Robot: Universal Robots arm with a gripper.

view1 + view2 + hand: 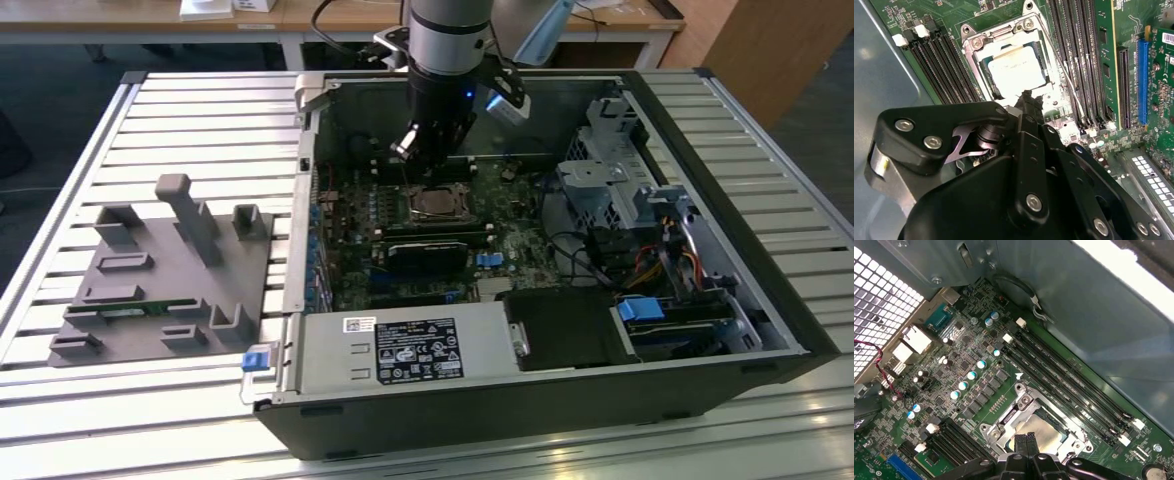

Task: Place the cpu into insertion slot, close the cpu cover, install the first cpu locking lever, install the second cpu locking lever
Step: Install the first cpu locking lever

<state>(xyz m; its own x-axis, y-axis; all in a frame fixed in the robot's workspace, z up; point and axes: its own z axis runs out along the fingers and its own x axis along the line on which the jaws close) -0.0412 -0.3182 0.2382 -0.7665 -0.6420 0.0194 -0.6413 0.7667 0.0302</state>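
The gripper [1027,98] hangs inside the open computer case [534,410], fingers pressed together on nothing, tips just over one edge of the cpu [1016,67]. The cpu lies flat in the insertion slot [1004,426], with the cpu cover [975,47] framing it. Long memory slots [944,65] hem the socket on two sides, leaving a narrow lane. The first wrist view adds the grey case wall [1094,315] close beside one bank; the second wrist view shows a thin lever rod [1068,82] along the socket. In the exterior view a grey fixture [167,270] stands on the slatted table [200,100], outside the case
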